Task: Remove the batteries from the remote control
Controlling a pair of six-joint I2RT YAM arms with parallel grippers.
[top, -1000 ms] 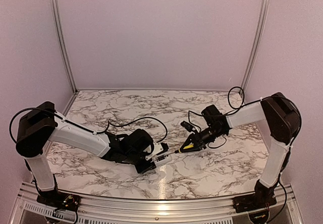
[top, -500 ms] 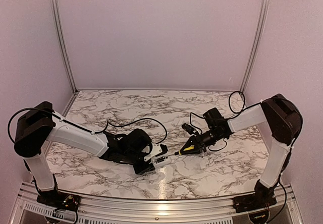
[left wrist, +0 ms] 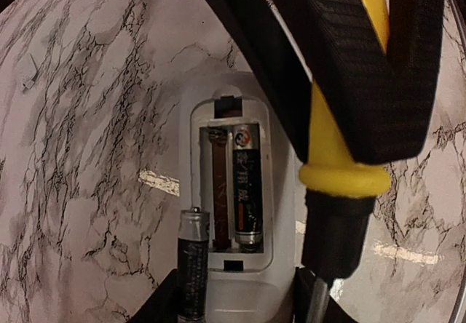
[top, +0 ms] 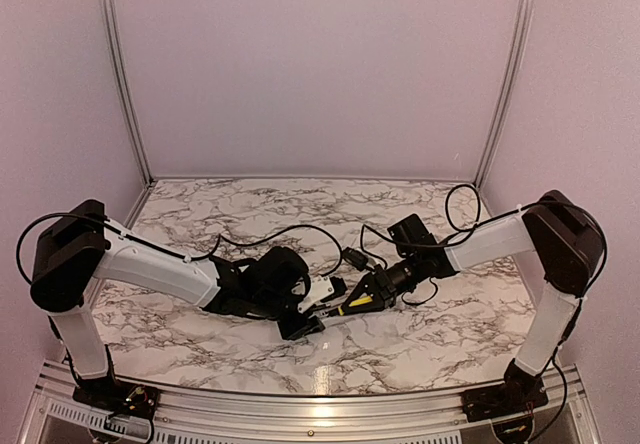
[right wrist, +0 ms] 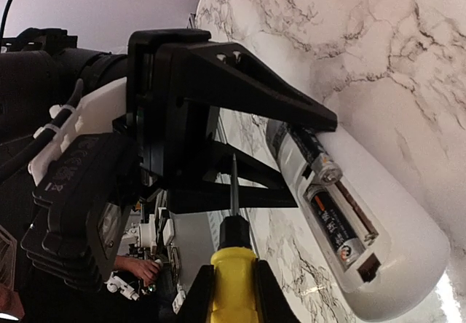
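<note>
The left hand (top: 310, 314) is shown clamped partway shut on the remote control (left wrist: 240, 283). Its fingers (left wrist: 156, 310) are pressed to the long sides of the slim white body near one end, and the open battery bay is turned toward the wrist camera. One battery (left wrist: 246, 185) is seated in the slot nearer the tool. The other battery (left wrist: 193, 265) is raised out of its slot and lies tilted over the bay's far rim, close to a finger, with a bare metal strip exposed in the slot.

The right hand (top: 372, 289) is closed tight on the yellow-handled tool (right wrist: 233, 272), gripped by the handle. The tool's thin metal shaft is pointed at the left hand, and its tip is set just beside the remote's edge, outside the bay.

The left arm (top: 160, 269) is stretched low over the marbled surface (top: 450, 334) from the near left corner. The right arm (top: 490, 239) is folded at a high elbow by the right wall and reaches down and across. Both hands are brought together near the middle of the surface. Black cables (top: 290, 234) are looped behind the wrists. Whether the remote touches the surface cannot be told
</note>
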